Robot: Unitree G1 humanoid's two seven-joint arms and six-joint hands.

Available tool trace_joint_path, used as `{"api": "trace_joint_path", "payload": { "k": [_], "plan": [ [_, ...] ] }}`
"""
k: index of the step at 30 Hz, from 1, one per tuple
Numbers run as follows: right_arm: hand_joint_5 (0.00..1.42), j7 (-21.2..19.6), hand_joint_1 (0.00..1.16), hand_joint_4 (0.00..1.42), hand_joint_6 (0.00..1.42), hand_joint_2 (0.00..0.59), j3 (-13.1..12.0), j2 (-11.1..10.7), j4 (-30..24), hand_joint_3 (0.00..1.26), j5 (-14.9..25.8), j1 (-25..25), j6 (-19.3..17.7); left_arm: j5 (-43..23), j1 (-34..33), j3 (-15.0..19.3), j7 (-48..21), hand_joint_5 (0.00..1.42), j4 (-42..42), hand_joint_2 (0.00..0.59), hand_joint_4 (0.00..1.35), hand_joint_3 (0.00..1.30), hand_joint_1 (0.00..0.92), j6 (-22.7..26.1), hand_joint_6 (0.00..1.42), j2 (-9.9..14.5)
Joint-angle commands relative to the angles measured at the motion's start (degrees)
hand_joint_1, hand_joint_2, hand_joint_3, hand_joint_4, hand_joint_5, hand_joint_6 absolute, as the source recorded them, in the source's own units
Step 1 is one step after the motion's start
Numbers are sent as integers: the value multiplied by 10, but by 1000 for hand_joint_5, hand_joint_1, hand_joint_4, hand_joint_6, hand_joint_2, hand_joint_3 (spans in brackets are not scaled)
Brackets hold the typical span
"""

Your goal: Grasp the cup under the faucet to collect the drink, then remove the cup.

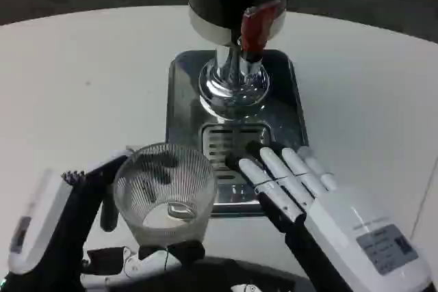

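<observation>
Left robot hand gripping clear cup, just in front-left of dispenser tray. Right robot hand open, fingers held over tray grille.

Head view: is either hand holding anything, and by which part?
The left hand grips the clear ribbed cup around its side wall. The right hand holds nothing, fingers extended over the drip tray.
</observation>
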Motion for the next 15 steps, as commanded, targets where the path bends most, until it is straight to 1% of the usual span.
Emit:
{"api": "trace_joint_path", "payload": {
  "k": [1, 7, 15],
  "plan": [
    [0, 10, 363, 0, 0, 368, -2, 10, -9, 79, 5, 2, 0, -7, 0, -2, 0, 1171, -5, 244, 1022, 891, 586, -15, 1269, -4],
    [0, 17, 363, 0, 0, 368, -2, 19, -9, 75, 3, 3, 1, 0, -2, -1, 2, 1171, -3, 245, 1022, 891, 584, -20, 1269, -1],
    [0, 22, 363, 0, 0, 368, -9, 30, -7, 75, 2, 2, 6, 1, -3, -4, 3, 1171, -1, 245, 1022, 891, 583, -15, 1269, -4]
  ]
}}
